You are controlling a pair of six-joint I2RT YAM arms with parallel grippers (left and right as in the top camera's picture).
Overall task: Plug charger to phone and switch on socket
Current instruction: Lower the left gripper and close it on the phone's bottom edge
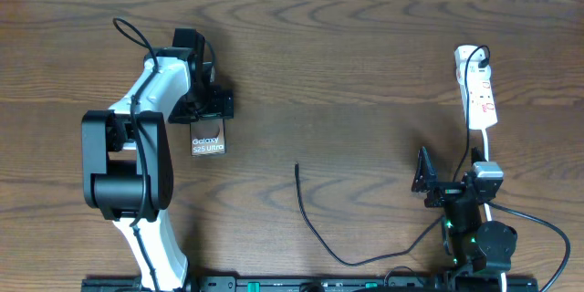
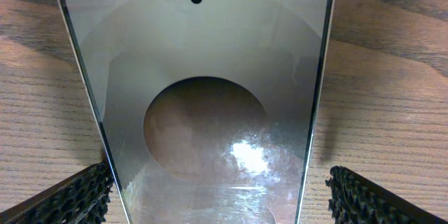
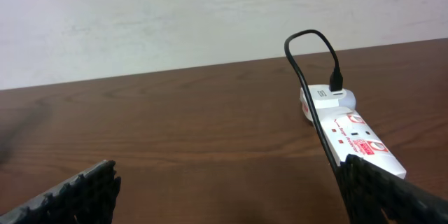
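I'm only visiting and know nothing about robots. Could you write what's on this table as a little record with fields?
Surface: brown wooden table
Phone: lying face up on the left, nothing plugged in
Left gripper: open, one finger on each side of the phone
Charger: thin black cable, free tip lying mid-table, apart from the phone
Socket: white strip at far right, black plug in its far end
Right gripper: open, empty, facing the socket

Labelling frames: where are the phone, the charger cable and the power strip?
Phone [image 1: 207, 139]: overhead view, lettered face.
Charger cable [image 1: 297, 182]: overhead view, near its free tip.
Power strip [image 1: 484, 91]: overhead view, its white body.
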